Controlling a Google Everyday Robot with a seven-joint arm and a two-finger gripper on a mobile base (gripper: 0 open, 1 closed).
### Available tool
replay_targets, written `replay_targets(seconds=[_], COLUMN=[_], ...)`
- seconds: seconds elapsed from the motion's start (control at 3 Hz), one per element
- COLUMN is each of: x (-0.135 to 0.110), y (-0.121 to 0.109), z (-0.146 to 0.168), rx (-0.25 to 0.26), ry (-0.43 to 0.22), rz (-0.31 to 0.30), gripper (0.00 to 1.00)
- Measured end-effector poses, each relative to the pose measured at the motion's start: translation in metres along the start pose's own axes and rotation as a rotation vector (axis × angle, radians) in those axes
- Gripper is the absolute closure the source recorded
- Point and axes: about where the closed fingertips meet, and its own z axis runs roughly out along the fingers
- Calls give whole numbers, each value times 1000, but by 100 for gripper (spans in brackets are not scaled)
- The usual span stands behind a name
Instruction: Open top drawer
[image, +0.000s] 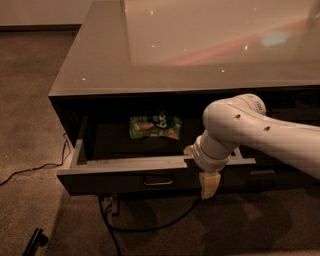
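- The top drawer (115, 172) is seen pulled well out, with the gripper (207, 184) held against its front panel
- The gripper is mostly open; whether it is closing cannot be told
- The bar handle (158, 181) is found just beside the gripper, along the front's long axis; a green snack bag (155, 126) is seen beyond it, inside

view: single, high, looking down at cabinet (200, 60) front | range: near | gripper (209, 184): low centre-right, at top drawer (110, 181) front
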Motion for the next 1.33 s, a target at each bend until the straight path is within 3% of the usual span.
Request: replay_targets(seconds=[1.0, 1.33], x=[-1, -1], y=[24, 24], z=[-20, -20], rx=[33, 34], ry=[55, 56], rz=[19, 19], gripper=[88, 86])
